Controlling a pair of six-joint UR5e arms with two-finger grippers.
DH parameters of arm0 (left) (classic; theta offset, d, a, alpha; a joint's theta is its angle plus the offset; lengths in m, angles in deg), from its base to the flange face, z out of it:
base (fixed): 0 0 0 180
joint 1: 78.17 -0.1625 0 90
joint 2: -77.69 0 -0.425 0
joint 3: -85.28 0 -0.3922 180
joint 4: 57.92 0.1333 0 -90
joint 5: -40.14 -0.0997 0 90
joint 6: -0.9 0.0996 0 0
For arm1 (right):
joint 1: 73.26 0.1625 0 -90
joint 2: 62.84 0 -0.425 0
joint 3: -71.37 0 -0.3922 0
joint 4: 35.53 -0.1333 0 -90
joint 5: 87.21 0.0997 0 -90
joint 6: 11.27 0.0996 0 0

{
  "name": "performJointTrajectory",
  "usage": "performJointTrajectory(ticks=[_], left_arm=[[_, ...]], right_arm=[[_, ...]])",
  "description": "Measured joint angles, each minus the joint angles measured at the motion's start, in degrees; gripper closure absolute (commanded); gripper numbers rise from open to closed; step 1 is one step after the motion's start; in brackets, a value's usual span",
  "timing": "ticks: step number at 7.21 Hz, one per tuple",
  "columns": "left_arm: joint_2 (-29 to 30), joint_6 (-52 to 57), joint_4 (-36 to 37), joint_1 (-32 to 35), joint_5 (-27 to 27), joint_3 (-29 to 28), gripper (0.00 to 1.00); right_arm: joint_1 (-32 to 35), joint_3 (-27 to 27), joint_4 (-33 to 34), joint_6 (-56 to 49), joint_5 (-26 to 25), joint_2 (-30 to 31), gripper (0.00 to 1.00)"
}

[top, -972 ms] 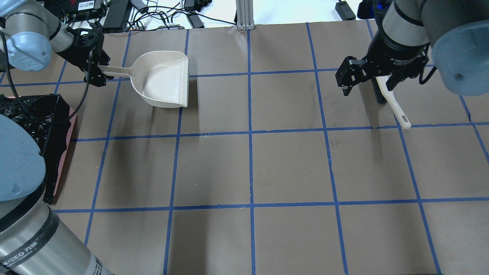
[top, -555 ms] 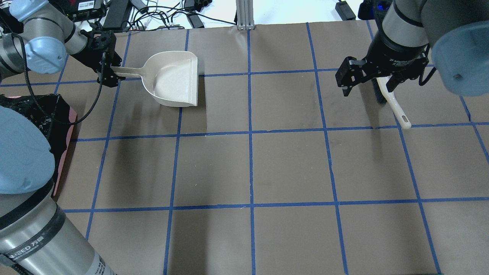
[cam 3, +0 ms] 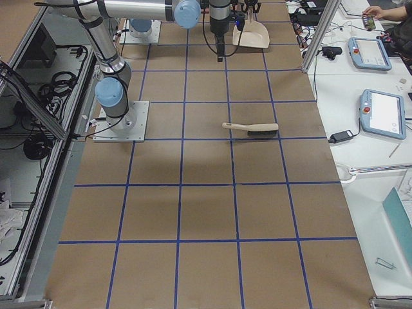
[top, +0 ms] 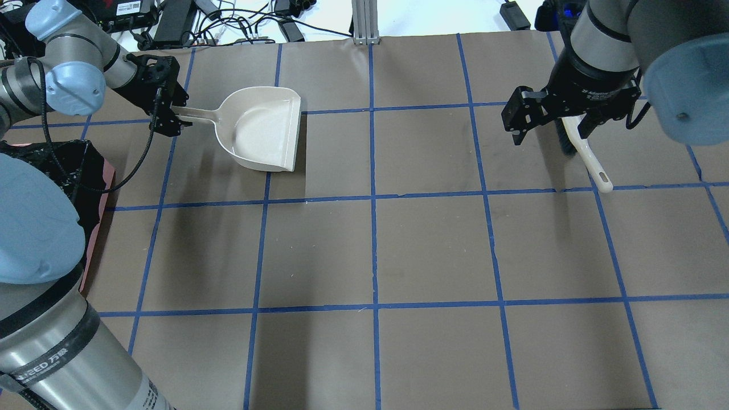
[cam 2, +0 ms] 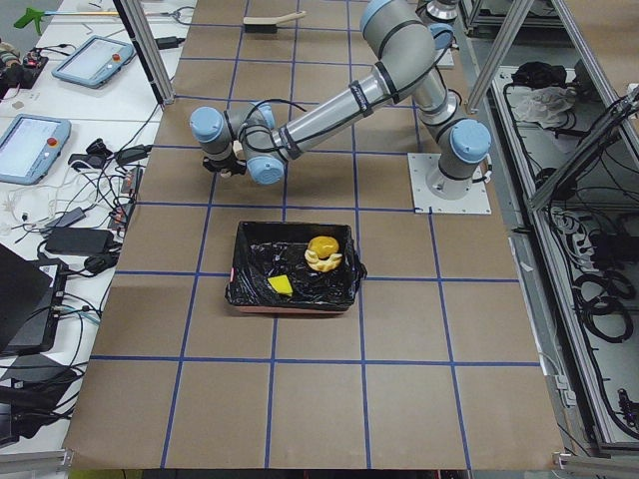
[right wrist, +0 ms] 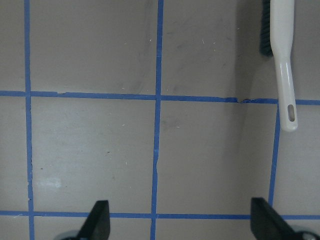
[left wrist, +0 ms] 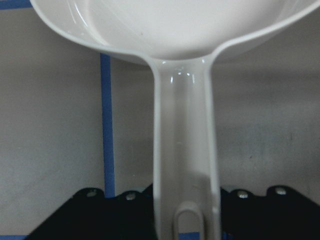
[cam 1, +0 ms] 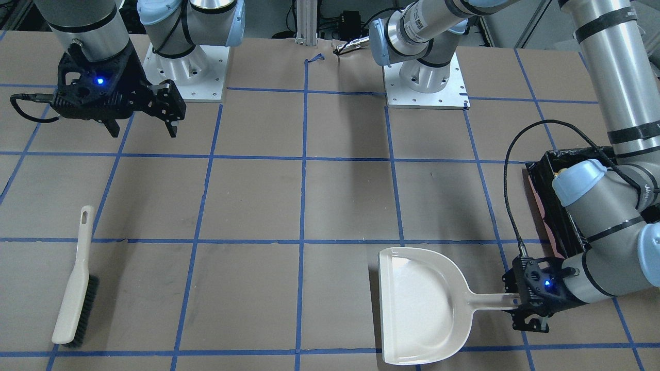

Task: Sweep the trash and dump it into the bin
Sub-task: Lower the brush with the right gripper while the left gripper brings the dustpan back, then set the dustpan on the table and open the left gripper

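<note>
Left gripper (cam 1: 517, 301) clamped on dustpan (cam 1: 423, 304) handle; pan empty, since trash (cam 2: 324, 252) lies in bin (cam 2: 243, 269). Right gripper (cam 1: 142, 129) spread, brush (cam 1: 76, 288) lying loose: sweeping judged done

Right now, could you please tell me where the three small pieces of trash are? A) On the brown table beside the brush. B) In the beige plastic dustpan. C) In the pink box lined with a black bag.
C: the exterior left view shows the brown potato, pale crescent slice and yellow wedge inside the black-lined pink bin; the beige plastic dustpan in the left gripper is empty.
</note>
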Motion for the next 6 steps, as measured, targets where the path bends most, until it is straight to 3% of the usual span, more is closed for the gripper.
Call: performJointTrajectory(ticks=[6], left_arm=[[0.25,0.07,1.20,-0.03,-0.27,1.66,1.00]], right_arm=[[0.00,-0.04,-0.22,0.00,-0.35,-0.02,0.00]])
